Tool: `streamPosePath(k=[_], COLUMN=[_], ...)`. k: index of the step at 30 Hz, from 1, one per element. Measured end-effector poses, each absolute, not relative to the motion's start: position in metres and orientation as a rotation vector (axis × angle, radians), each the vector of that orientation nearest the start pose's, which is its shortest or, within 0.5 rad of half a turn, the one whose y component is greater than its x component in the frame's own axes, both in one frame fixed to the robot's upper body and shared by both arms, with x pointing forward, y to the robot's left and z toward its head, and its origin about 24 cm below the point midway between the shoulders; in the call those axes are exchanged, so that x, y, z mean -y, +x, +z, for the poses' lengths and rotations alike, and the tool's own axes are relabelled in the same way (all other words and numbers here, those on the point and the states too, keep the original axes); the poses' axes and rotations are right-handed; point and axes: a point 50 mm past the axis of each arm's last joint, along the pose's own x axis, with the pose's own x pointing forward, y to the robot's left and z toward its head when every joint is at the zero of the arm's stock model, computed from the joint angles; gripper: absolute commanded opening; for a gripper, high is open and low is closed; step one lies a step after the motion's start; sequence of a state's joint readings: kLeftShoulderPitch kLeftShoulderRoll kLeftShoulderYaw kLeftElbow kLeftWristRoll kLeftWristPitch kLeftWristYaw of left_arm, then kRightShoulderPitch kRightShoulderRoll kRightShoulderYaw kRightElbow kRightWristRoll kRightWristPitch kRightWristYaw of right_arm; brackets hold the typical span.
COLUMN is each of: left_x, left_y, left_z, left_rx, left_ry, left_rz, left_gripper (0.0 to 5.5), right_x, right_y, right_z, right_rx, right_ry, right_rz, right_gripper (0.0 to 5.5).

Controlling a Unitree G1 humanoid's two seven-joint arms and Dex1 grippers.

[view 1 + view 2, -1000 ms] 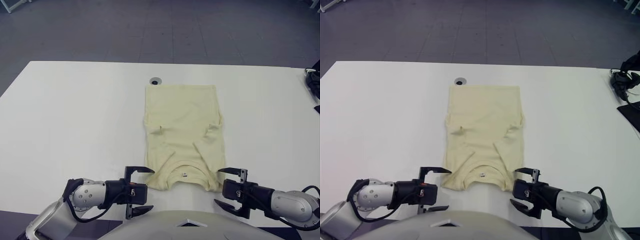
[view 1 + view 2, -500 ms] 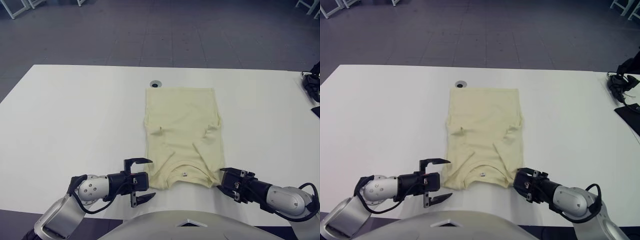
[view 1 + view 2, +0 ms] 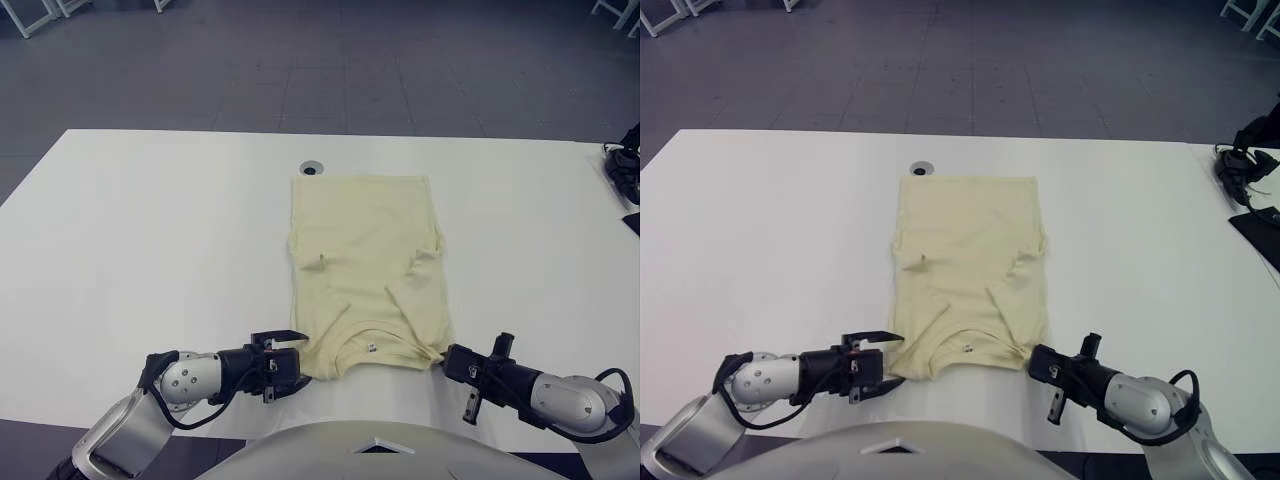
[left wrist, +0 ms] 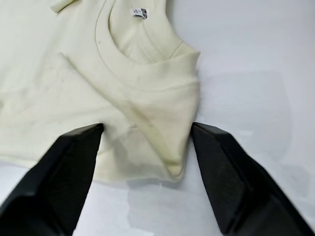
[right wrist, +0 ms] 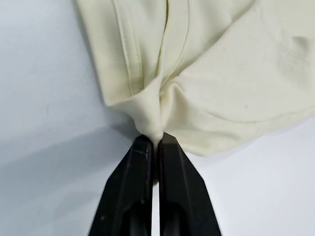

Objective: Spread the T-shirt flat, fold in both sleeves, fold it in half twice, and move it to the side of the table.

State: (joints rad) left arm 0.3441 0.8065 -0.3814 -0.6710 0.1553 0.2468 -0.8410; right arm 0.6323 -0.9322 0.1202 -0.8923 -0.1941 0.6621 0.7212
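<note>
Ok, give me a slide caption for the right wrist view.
Right gripper, jaws shut on a pinched corner of the cream T-shirt on the white table.

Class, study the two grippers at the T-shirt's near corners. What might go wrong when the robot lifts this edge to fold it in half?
1. The right gripper pinches just a small tip of the T-shirt corner, so the fabric may slip out on lifting.
2. The left gripper is open around its corner, not gripping. Lifting now would likely drag one side and skew the fold.
</note>
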Motion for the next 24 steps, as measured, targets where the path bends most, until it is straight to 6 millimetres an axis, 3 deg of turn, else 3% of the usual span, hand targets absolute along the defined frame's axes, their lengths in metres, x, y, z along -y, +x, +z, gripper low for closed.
streamPosePath(k=[16,24], left_x=[-0.1413,-0.1413], left_y=[0.13,0.1334], left_z=[0.0564,0.0602], left_rx=[-0.352,-0.335], left_ry=[0.738,0.755], left_rz=[-1.324,-1.334], left_gripper=[0.01,0.01], right_x=[0.1975,0.1953], right_y=[0.1064,0.1059], right_z=[0.0726,0.0733], right_rx=[-0.754,-0.74], right_ry=[-0.815,-0.822], right_rz=[0.895,0.934], right_gripper=[0.0,0.0])
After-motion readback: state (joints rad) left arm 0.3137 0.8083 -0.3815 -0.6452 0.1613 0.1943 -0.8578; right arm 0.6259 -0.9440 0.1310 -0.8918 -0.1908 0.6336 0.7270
